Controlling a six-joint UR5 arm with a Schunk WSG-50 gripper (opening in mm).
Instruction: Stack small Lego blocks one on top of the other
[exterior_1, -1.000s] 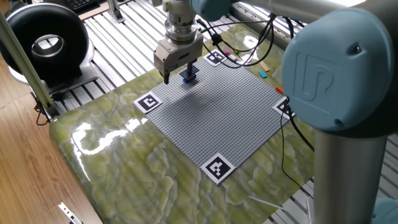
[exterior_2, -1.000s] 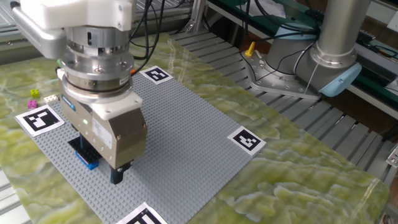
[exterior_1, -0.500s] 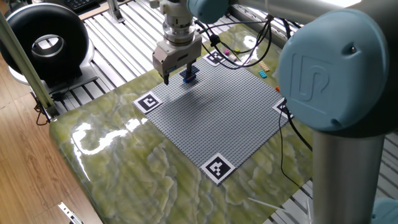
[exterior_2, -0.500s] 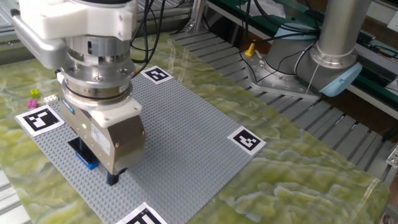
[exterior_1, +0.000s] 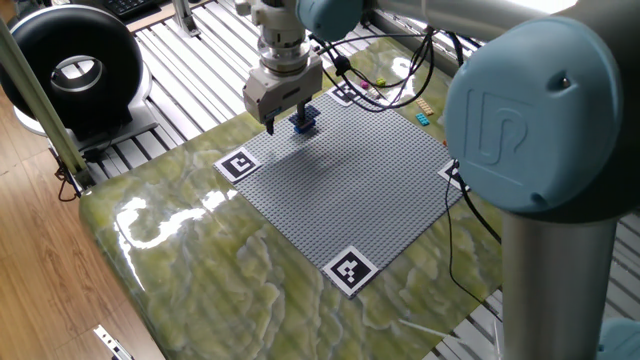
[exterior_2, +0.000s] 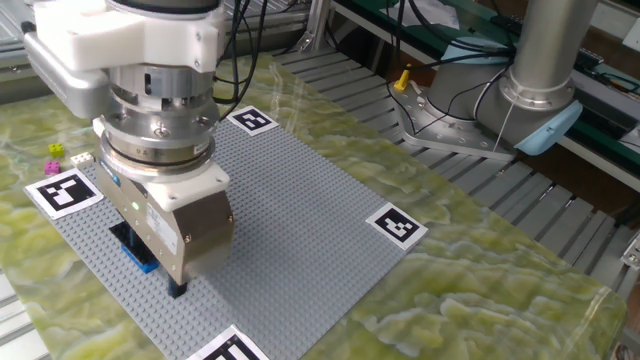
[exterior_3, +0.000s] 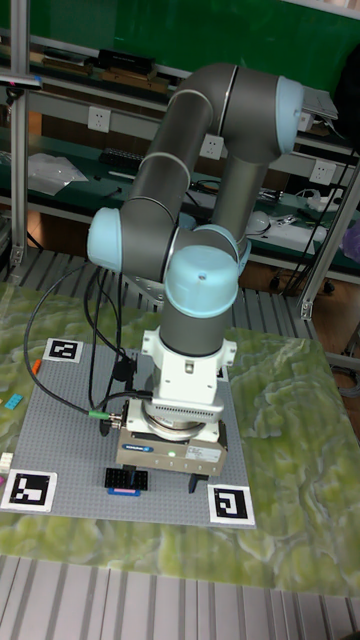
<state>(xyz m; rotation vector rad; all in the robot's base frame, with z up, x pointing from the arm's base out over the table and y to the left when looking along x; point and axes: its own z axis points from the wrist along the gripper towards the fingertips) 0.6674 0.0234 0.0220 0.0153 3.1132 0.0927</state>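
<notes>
Near the upper middle of one fixed view, the gripper hangs low over the far corner of the grey baseplate. Fingers point down, dark tips close above the studs. Jaw state: stands apart, one finger to the left of the block and one over it; nothing visibly held between them. In the other fixed view the gripper body fills the left half of the frame and one dark fingertip shows below its metal housing; the second finger is hidden there.

Dark blue Lego block: seated on the baseplate, under one finger and to the right of the other in one fixed view. In the other fixed view it sits at lower left, partly behind the housing, blue with a black part on top. In the tall fixed view it lies at lower left, just below the left half of the gripper. Whether it is one block or two stacked cannot be told.

Loose small blocks, off the baseplate on the green marbled table:
- pink block and pale block, left edge of the other fixed view, near a marker tag.
- cyan block and orange block, right of the baseplate in one fixed view.

Marker tags: one at each baseplate corner, e.g. lower corner.

Black ring-shaped device: upper left of one fixed view, well apart from the table.
</notes>
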